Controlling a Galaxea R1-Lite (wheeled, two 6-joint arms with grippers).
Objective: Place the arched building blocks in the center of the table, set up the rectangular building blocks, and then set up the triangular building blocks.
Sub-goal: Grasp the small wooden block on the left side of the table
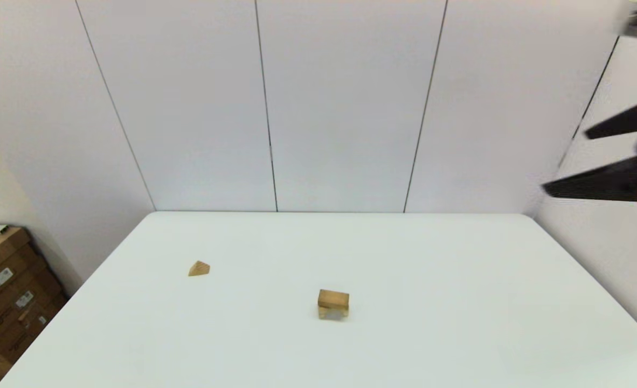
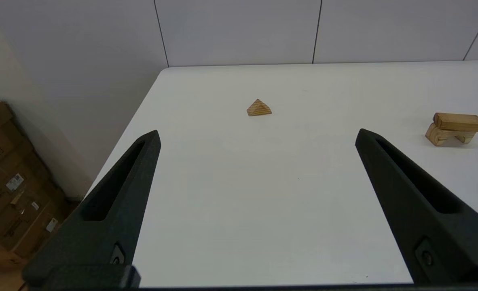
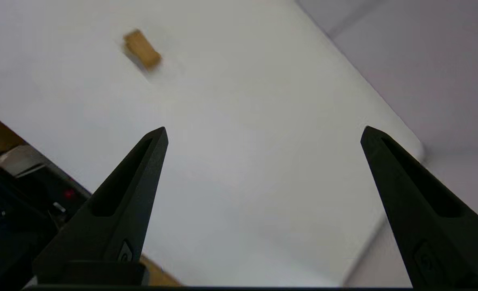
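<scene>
Near the middle of the white table [image 1: 431, 258] stands the arched block [image 1: 332, 313] on its two legs, with the rectangular block [image 1: 333, 298] lying flat on top. The left wrist view shows the same pair, the rectangular block [image 2: 458, 121] over the arched block [image 2: 439, 136]. The triangular block [image 1: 199, 268] sits alone to the left and farther back, ridge up [image 2: 259, 108]. My right gripper [image 1: 565, 161] hangs open high above the table's right side, holding nothing. My left gripper [image 2: 257, 135] is open and empty, raised near the front left edge, out of the head view.
Cardboard boxes [image 1: 6, 291] are stacked on the floor past the table's left edge [image 2: 8, 190]. A white panelled wall [image 1: 318, 108] rises behind the table. In the right wrist view, dark robot parts [image 3: 16, 194] lie beside the table [image 3: 243, 121].
</scene>
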